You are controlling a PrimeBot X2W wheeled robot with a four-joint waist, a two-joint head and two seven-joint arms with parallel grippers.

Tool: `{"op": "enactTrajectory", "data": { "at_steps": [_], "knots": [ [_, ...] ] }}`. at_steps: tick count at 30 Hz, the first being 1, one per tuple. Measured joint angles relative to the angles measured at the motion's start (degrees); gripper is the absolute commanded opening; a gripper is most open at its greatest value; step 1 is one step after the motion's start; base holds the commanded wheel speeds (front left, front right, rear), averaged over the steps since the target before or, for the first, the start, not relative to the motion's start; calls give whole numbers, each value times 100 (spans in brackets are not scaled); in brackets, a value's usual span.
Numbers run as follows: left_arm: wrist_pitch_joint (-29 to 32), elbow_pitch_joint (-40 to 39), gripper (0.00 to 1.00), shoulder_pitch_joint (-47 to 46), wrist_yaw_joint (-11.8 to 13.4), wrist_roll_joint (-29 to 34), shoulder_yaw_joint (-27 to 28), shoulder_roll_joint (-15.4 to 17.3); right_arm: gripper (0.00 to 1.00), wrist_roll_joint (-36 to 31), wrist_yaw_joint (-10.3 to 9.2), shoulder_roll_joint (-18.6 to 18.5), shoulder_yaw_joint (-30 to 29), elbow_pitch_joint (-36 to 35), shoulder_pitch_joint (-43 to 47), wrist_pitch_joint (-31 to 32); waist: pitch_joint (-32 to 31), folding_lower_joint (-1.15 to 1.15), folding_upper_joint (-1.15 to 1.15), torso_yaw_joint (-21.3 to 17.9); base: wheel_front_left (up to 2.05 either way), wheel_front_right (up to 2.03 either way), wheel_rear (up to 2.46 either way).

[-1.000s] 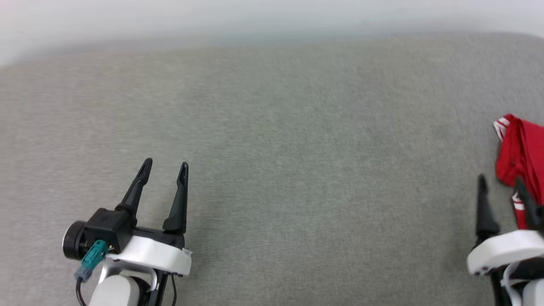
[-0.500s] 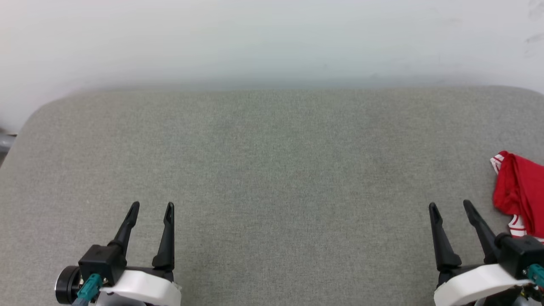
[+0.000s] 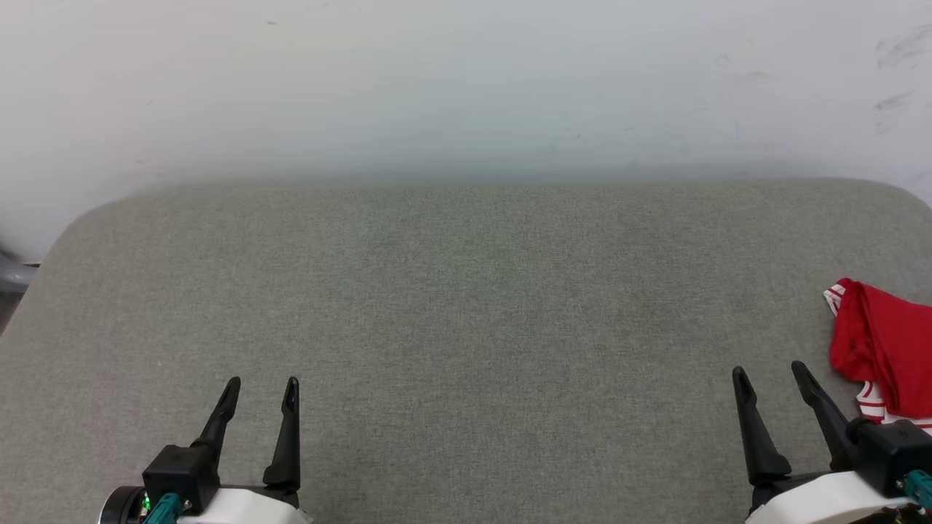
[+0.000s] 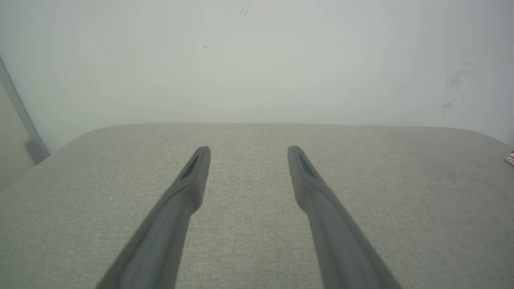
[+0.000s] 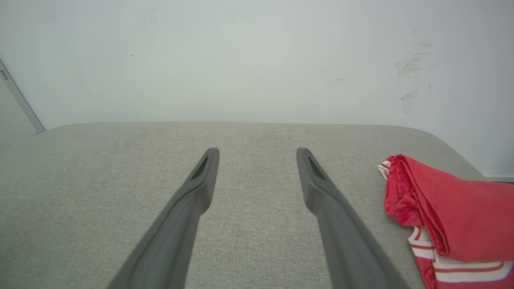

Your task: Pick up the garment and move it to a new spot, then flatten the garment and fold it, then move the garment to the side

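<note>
Head view after the camera has tilted up: the wall (image 3: 466, 87) now fills the top of the picture and more of the far edge of the grey tabletop (image 3: 466, 306) shows, a shift of the view and not of the things. Against the cloth, the right pincer (image 3: 769, 368) has drawn back from the garment (image 3: 885, 342) and stands just beside it at the near right corner. The left pincer (image 3: 262, 381) sits at the near left corner. Both are spread and hold nothing. The garment lies in a compact red bundle at the right edge, striped white trim showing at its near side. This suggests the move to the side is done and the arms are parking. Its right part is cut off by the frame in the head and right wrist views, so the neatness of the fold cannot be judged, and no chest patch can be made out.
</note>
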Motion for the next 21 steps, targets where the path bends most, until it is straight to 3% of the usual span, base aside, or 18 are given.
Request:
{"op": "enactTrajectory", "data": {
  "at_steps": [11, 12, 17, 21],
  "knots": [
    [-5, 171, 100, -3, -54, -3, 52, -85, 100, 53, 0, 0, 52, 23, -26, 14, -31, 1, 0, 3, 0, 0, 0],
    [-5, 204, 0, -6, -56, -10, 57, -93, 0, 53, 0, 0, 58, 30, -29, 14, -29, 0, 0, 5, 0, 0, 0],
    [21, 437, 0, 88, -54, -56, 26, -143, 0, 64, 1, 2, 73, 265, 34, 18, -27, 1, 0, 7, 0, 0, 0],
    [180, 525, 0, 99, -66, -519, 85, -211, 0, 601, 1, -1, 90, 393, 56, 18, -23, 1, 0, 9, 0, 0, 0]
  ]
}}
